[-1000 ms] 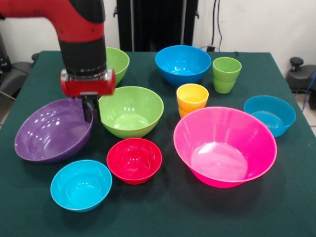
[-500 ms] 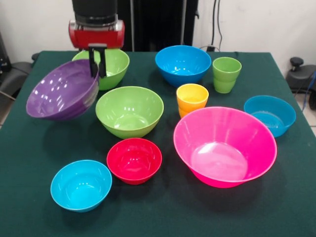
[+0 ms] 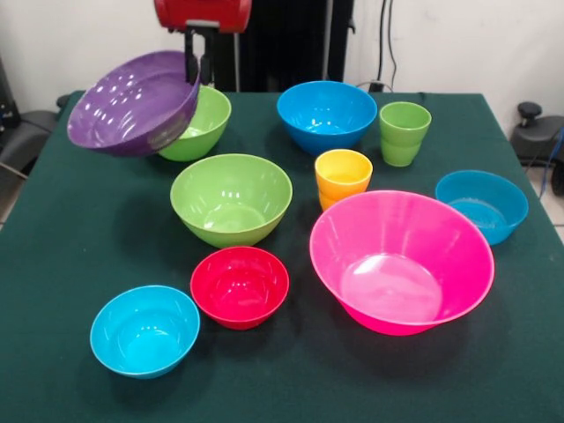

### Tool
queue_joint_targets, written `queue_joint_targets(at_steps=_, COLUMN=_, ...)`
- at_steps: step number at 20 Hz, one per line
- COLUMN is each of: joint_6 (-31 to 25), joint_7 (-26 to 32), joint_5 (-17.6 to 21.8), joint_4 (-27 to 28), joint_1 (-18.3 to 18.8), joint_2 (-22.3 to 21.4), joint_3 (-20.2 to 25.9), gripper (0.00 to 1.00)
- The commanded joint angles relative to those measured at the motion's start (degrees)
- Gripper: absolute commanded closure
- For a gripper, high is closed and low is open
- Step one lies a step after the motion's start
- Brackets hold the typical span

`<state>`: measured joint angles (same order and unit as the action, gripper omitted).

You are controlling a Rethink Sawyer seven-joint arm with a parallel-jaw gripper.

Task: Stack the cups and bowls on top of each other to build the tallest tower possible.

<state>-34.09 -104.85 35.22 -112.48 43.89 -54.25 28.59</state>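
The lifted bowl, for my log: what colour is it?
Purple bowl, held by the end effector; front view shows it best.

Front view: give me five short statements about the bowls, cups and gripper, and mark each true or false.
1. The gripper holds the purple bowl by its rim, clear of the table. True.
2. The red bowl sits inside the pink bowl. False: they stand apart on the table.
3. The yellow cup stands upright beside the pink bowl. True.
4. The green cup lies on its side. False: it stands upright.
5. A tower is already built. False: no bowl or cup rests in another.
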Motion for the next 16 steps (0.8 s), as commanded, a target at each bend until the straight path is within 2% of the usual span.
queue_joint_targets(at_steps=1, joint_6=3.1, joint_7=-11.3, joint_5=-2.3, joint_4=-7.7, joint_1=-4.2, joint_2=-4.7, joint_3=-4.7, gripper=1.0)
queue_joint_targets(at_steps=6, joint_6=5.7, joint_7=-13.7, joint_5=-2.7, joint_4=-9.2, joint_1=-6.8, joint_2=-4.4, joint_3=-7.6, gripper=1.0)
queue_joint_targets(at_steps=16, joint_6=11.3, joint_7=-17.3, joint_5=-2.7, joint_4=-8.4, joint_1=-12.0, joint_2=0.4, joint_3=-12.1, gripper=1.0)
